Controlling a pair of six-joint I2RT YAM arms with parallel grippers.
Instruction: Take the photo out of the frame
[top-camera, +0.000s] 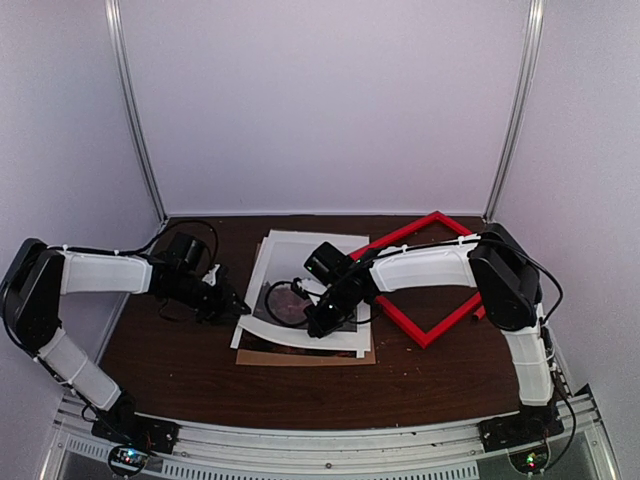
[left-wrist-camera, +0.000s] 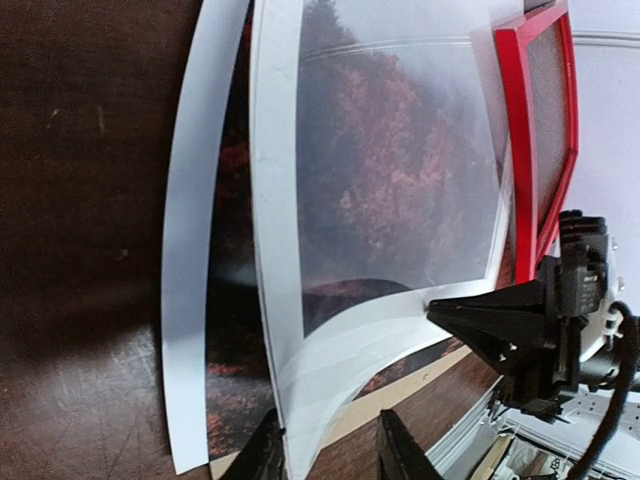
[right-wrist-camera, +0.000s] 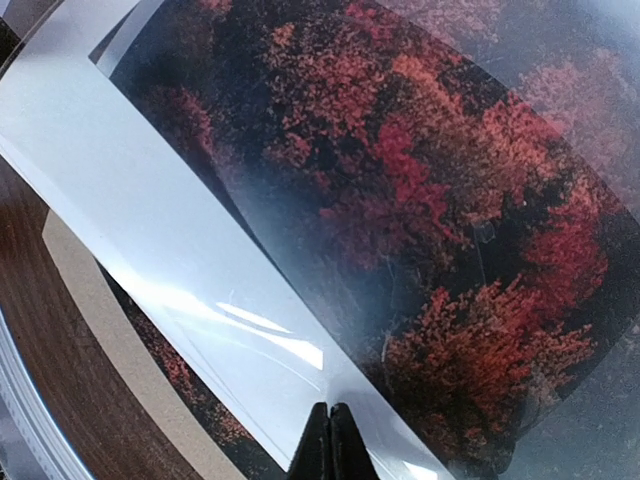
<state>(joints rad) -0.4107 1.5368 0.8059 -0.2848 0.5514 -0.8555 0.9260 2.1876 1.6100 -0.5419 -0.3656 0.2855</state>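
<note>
The red frame lies empty on the table, right of the stack. The photo, red-orange trees under mist, lies on a brown backing board. A white mat rests over it, its near left corner curled up. My left gripper is open at that corner, with the mat's edge against one of its fingers. My right gripper is shut, its tip pressing on the mat's near border.
The dark wooden table shows bare wood left of and in front of the stack. White walls close in the back and sides. A metal rail runs along the near edge by the arm bases.
</note>
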